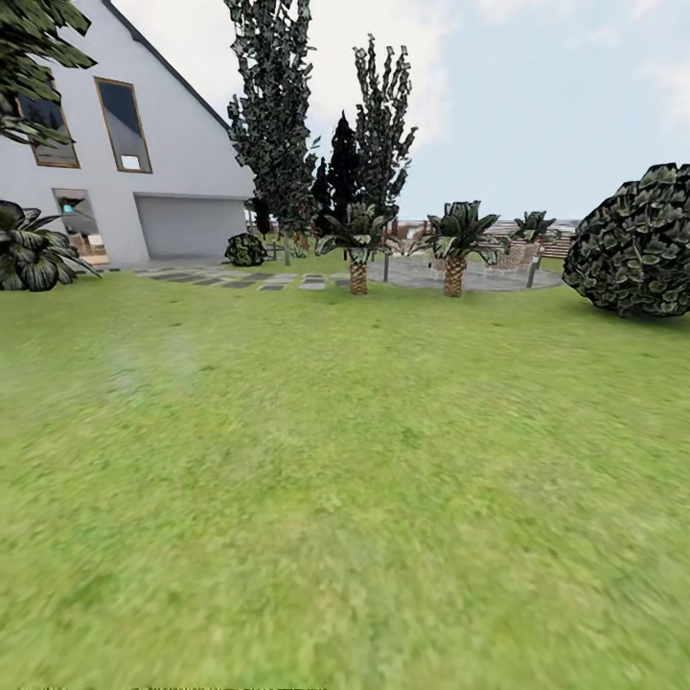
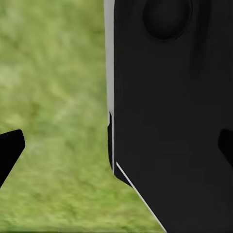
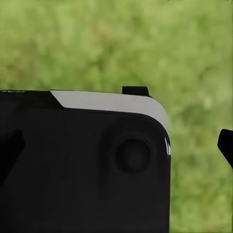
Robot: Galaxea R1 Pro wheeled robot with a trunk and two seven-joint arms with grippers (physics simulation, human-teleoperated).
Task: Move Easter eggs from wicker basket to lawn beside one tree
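Head view: lawn [image 1: 345,498] stretches wide, blurred up close. Three short palms [image 1: 358,251] ahead by grey patio [image 1: 479,276], several tall narrow dark trees [image 1: 278,115], two round bushes [image 1: 637,240], one white house [image 1: 144,182] cut off left. Left gripper [image 2: 121,145]: two dark fingertips [image 2: 10,148] wide apart at frame edges, black robot body between. Right gripper [image 3: 119,150]: likewise spread, empty. Black robot body [image 2: 170,121] blocks much of both wrist views.

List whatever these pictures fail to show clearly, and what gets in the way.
- Left tool: a black robot body part stands between its fingertips in the left wrist view, so its opening is unclear.
- Right tool: same in the right wrist view, behind a black panel.
- Lawn: blurred in the head view's foreground.
- House: cut off by the head view's left edge.
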